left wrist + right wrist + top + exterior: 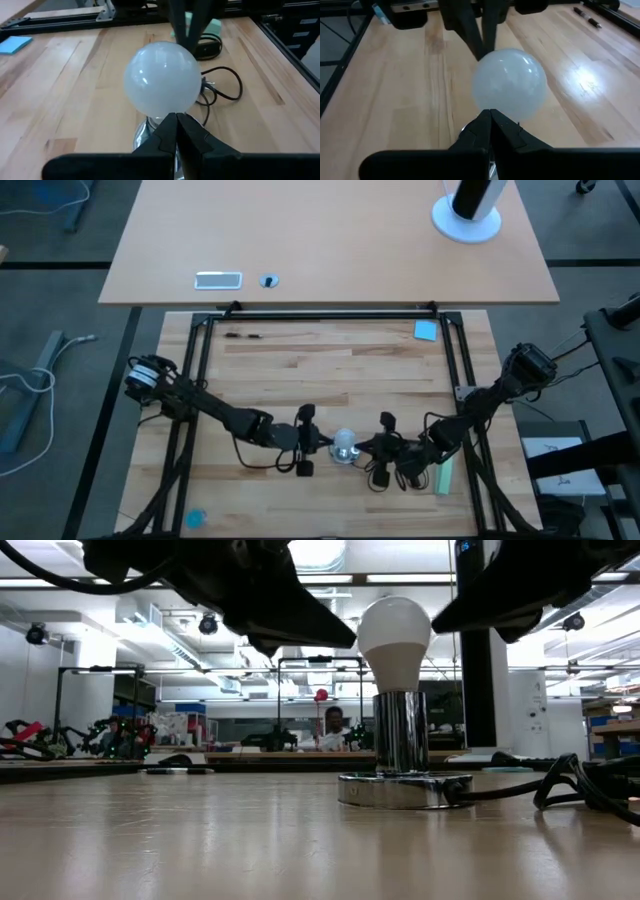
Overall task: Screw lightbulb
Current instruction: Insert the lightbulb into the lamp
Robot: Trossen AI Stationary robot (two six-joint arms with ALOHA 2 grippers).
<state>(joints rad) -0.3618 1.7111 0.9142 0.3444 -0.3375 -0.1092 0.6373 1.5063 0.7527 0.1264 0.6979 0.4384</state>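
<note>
The white frosted lightbulb [343, 444] stands upright with its silvery base in the round silver socket [405, 790], which rests flat on the wooden table. My left gripper [324, 443] is shut, level at the bulb's left side, its tips at the glass [175, 119]. My right gripper [364, 447] is shut, level at the bulb's right side, its tips at the glass [490, 115]. In the low view the two dark fingertips flank the bulb's globe [394, 635]. My left gripper's shut fingertips [345, 640] stand level at the left side of the bulb's globe; I cannot tell whether they touch it. My right gripper's shut fingertips [440, 625] stand level at the right side of the globe; I cannot tell whether they touch it.
The socket's black cord [560, 790] loops on the table to the right of the socket. A pale green block [443, 476] lies near the right arm. A blue note [426, 330] and a pen [245, 335] lie at the far side. A black frame [200, 360] borders the table.
</note>
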